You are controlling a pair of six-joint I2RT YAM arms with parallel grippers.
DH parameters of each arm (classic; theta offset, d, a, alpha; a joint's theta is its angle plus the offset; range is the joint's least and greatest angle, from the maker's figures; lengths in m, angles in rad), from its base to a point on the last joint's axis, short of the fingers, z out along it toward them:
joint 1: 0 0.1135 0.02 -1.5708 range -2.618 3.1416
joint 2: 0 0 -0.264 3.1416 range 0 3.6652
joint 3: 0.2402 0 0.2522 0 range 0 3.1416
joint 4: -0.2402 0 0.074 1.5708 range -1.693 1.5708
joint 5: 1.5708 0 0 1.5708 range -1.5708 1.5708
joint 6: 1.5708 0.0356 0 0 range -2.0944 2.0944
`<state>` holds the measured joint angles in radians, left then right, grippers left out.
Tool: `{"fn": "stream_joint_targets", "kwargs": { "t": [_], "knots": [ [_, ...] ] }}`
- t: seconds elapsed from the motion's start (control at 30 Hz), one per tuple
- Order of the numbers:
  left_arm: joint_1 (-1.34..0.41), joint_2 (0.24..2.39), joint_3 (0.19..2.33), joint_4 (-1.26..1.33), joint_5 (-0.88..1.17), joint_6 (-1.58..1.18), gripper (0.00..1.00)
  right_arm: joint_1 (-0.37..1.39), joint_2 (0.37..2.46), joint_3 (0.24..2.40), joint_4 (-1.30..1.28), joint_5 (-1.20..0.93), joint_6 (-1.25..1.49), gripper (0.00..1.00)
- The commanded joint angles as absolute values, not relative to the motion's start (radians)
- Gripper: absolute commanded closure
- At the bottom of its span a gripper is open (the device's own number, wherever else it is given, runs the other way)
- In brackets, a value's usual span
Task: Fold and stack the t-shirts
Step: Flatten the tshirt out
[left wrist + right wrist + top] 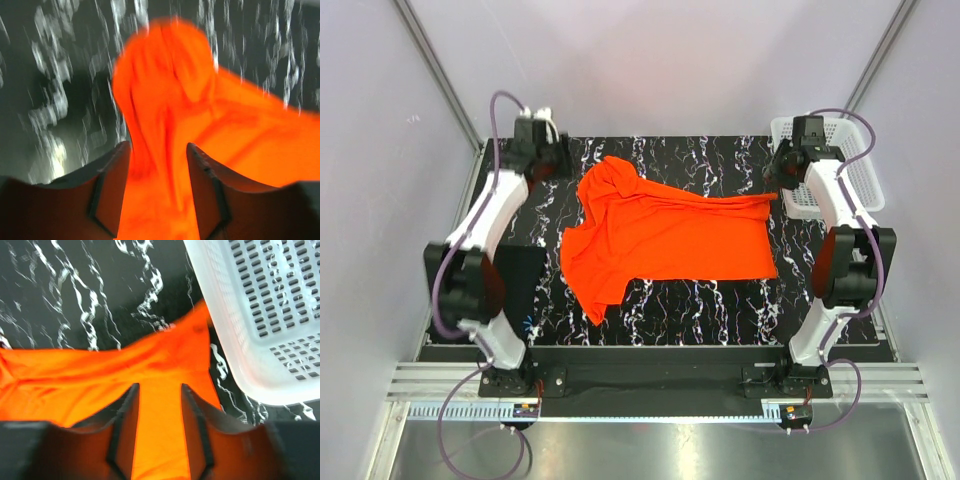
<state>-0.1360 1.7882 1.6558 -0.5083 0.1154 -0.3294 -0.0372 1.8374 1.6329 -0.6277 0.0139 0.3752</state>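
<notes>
At the middle of the black white-veined marbled mat (720,300) lies the vivid orange-red cloth t-shirt (665,235). It is spread wide, with its far edge doubled over and its far-left corner bunched into a lump. The left gripper (159,147) sits over that lump with its fingers parted. Cloth shows in the gap, but the view is blurred and we see no pinch. The right gripper (160,387) is at the far-right corner of the shirt, fingers also parted, with flat cloth under the gap and nothing clamped. The white plastic mesh basket (260,315) is just beside it on the right. A plain black folded rectangle of cloth (525,285) lies at the near left, partly behind the left arm.

We judge 3 risks:
- Cloth could catch on a finger pad as either arm lifts, dragging the doubled edge out of line.
- The lump at far left could stay, so the next fold would come out thick and crooked.
- The right arm could nudge the basket if it swings outward.
</notes>
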Motion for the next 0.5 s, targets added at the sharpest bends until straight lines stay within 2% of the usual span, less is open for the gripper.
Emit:
{"fn": "stream_joint_targets", "kwargs": {
  "t": [0.0,0.1,0.13,0.2,0.27,0.3,0.47],
  "knots": [
    [-0.221,1.492,1.426,-0.508,0.081,-0.409,0.50,-0.032,1.801,1.640,-0.704,0.006,0.321,0.53],
    [-0.274,1.305,1.192,-0.503,0.110,-0.515,0.53,-0.032,1.760,1.588,-0.712,0.003,0.305,0.46],
    [-0.287,1.264,1.137,-0.505,0.112,-0.567,0.55,-0.032,1.734,1.562,-0.716,-0.029,0.305,0.40],
    [-0.313,1.178,0.994,-0.505,0.115,-0.615,0.56,-0.022,1.698,1.533,-0.730,-0.038,0.307,0.35],
    [-0.319,1.074,0.877,-0.505,0.132,-0.679,0.57,-0.006,1.640,1.497,-0.747,-0.031,0.301,0.25],
    [-0.319,1.045,0.843,-0.505,0.152,-0.698,0.58,0.026,1.616,1.487,-0.765,-0.022,0.295,0.01],
    [-0.318,0.927,0.672,-0.543,0.183,-0.813,0.64,0.170,1.418,1.416,-0.801,0.141,0.203,0.00]
  ]
}}
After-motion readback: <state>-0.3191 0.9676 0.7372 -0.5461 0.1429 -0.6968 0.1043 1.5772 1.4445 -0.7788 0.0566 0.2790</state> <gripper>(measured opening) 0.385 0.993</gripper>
